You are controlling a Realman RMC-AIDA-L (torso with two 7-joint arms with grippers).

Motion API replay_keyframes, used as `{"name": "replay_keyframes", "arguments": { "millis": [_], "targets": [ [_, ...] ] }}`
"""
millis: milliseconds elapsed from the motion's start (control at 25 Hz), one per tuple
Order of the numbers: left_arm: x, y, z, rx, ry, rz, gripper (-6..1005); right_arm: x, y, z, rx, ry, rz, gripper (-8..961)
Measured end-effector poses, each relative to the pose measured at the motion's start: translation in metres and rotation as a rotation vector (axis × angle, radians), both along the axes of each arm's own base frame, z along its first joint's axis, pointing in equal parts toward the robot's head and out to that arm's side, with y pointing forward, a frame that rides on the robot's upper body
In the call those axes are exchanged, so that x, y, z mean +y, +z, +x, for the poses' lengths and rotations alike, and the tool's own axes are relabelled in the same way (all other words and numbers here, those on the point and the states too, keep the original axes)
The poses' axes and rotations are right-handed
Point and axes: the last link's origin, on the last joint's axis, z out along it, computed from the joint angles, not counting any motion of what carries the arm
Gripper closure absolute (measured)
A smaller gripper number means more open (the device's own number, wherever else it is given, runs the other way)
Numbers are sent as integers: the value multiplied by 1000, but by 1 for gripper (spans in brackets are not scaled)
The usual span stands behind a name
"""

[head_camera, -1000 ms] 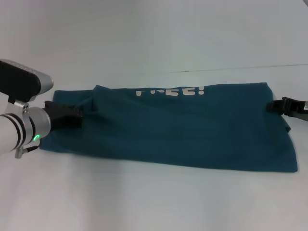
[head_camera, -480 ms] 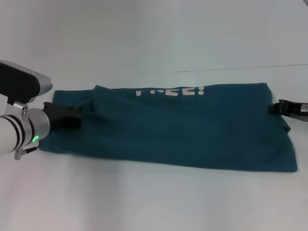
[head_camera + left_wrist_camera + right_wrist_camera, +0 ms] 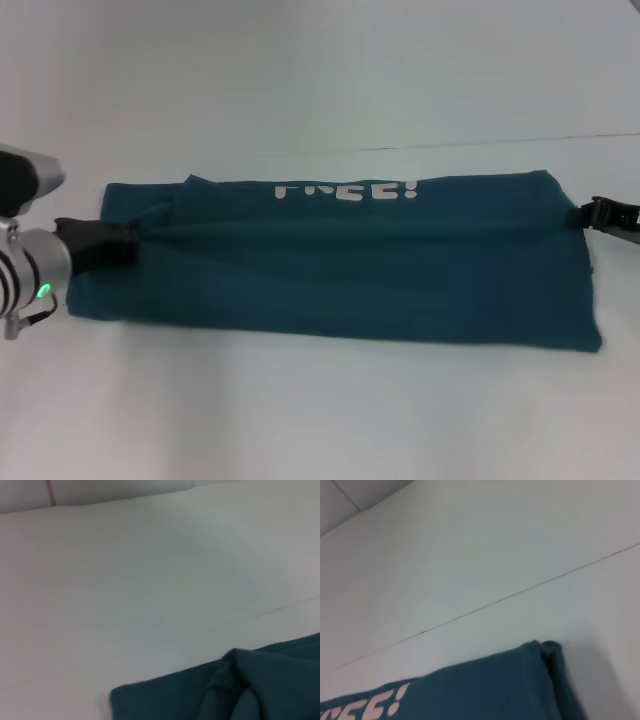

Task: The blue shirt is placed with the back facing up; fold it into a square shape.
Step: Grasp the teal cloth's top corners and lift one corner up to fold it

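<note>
white table, left hand and right hand each gripping blue shirt ends

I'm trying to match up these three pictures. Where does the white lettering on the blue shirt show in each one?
Head view: the white lettering runs along the far edge of the blue shirt, near the middle of the picture.
Left wrist view: not in it; only plain shirt fabric at the bottom right.
Right wrist view: at the bottom left corner, ending in an exclamation mark.
Shared landmark: the thin dark line across the white table beyond the shirt.
</note>
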Motion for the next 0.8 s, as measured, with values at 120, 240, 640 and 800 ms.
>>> {"name": "replay_keyframes", "arguments": {
  "millis": [120,240,640,800],
  "targets": [
    [-2,5,-7,-13,23,22,959,0,2,2,3,-9,9,944],
    [-4,8,-12,-15,36,32,958,0,3,2,2,-11,11,945],
    [-5,7,-9,-27,28,18,958,-1,-1,1,9,-7,3,936],
    [-5,11,-3,-55,8,3,958,-5,-2,3,16,-13,-3,917]
  ]
}}
